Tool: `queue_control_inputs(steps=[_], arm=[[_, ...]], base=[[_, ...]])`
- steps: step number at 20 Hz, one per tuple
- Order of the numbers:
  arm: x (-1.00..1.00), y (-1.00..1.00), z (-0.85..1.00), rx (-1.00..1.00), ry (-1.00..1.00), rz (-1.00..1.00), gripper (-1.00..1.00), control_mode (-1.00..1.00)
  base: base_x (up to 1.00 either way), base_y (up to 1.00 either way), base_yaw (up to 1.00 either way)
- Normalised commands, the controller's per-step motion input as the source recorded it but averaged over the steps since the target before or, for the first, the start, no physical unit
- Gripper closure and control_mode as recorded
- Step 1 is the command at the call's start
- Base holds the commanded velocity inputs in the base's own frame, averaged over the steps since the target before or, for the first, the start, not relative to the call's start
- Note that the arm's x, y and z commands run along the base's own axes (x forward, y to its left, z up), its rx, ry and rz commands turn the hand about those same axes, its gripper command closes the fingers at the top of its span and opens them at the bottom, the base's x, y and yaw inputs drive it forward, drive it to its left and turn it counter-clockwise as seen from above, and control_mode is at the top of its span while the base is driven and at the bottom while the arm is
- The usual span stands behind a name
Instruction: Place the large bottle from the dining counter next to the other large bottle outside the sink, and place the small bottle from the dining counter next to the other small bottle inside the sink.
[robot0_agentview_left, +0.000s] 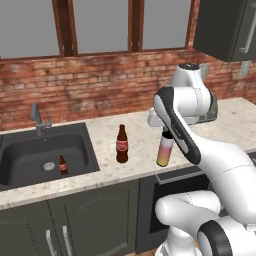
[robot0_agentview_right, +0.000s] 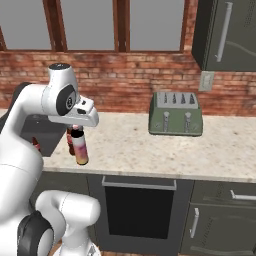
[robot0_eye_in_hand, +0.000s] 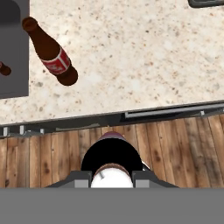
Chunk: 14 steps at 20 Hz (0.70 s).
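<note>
Currently the yellow-to-pink large bottle (robot0_agentview_left: 165, 150) is held upright by its cap in the clenched gripper (robot0_agentview_left: 167, 131), centre frame; the tall brown bottle (robot0_agentview_left: 122, 144) stands just left, beside the sink (robot0_agentview_left: 30, 150).

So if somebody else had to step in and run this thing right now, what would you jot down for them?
Hand: shut on the yellow-to-pink bottle, gripping its top and holding it over the worktop's front edge.
Tall brown bottle: upright on the worktop, right of the sink.
One small brown bottle: standing in the sink by the drain.
Done: large bottle carried over.
Left: set it down next to the tall brown bottle, then bring the other small bottle into the sink.
</note>
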Motion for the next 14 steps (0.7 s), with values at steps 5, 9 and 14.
queue_control_inputs(steps=[5,9,14], arm=[[0.00,0.00,0.00,0.00,0.00,0.00,1.00,1.00],[0.00,0.00,0.00,0.00,0.00,0.00,1.00,1.00],[0.00,0.00,0.00,0.00,0.00,0.00,1.00,1.00]], base=[[0.16,0.02,0.00],[0.24,0.02,0.00],[0.05,0.00,0.00]])
